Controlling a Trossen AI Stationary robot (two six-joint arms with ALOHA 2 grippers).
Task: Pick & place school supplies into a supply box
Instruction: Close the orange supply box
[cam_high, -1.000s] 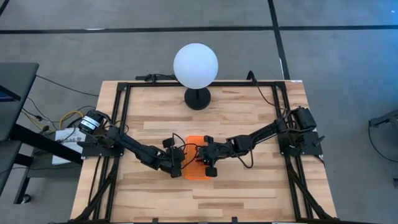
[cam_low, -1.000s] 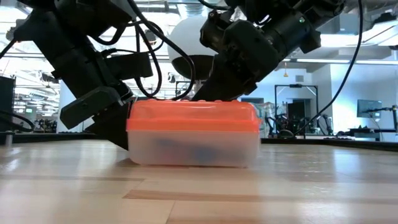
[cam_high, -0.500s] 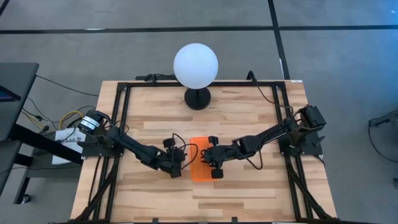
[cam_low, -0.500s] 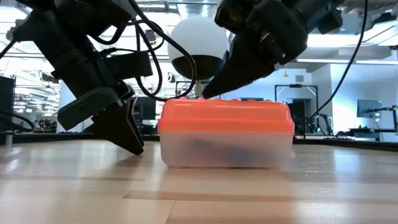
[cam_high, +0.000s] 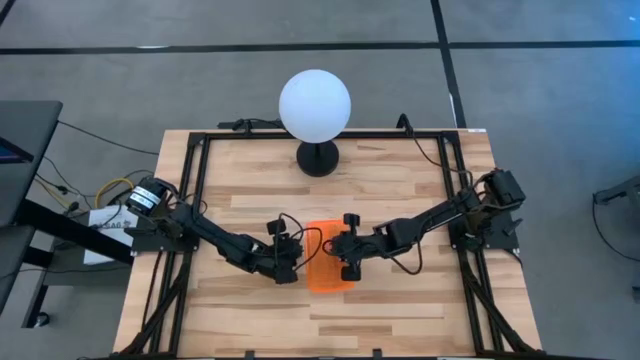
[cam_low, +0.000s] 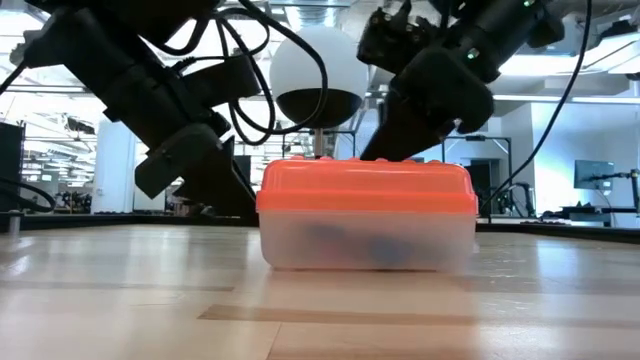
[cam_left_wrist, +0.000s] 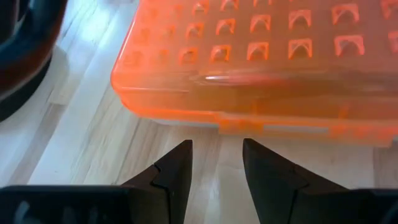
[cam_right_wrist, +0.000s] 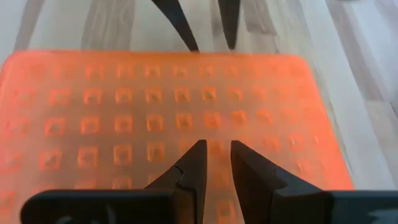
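Observation:
The supply box (cam_high: 325, 271) rests on its clear base in the middle of the table, with its orange ribbed lid (cam_low: 366, 183) down. Dim dark and blue shapes of school supplies (cam_low: 345, 240) show through the clear wall. My left gripper (cam_high: 288, 263) is low at the box's left end, fingers a little apart, short of the box (cam_left_wrist: 261, 74). My right gripper (cam_high: 346, 258) hangs over the lid's right part (cam_right_wrist: 155, 124), its fingertips (cam_right_wrist: 200, 149) narrowly apart and pointing down and left. My right gripper is just above the lid's top (cam_right_wrist: 214, 134), slanting down from the table's right. Whether its fingertips touch the lid cannot be told. My left gripper touches nothing.
A white globe lamp (cam_high: 315, 103) on a black base (cam_high: 318, 158) stands toward the far edge, behind the box. A black frame (cam_high: 195, 190) and cables run along the table's left, right and far sides. Bare wood lies toward the near edge.
The box has slid a little toward the table's right and come away from my left gripper, which had been against its left end. My right gripper has drawn back toward the right and risen off the lid's middle. My left gripper has lifted slightly and followed toward the box.

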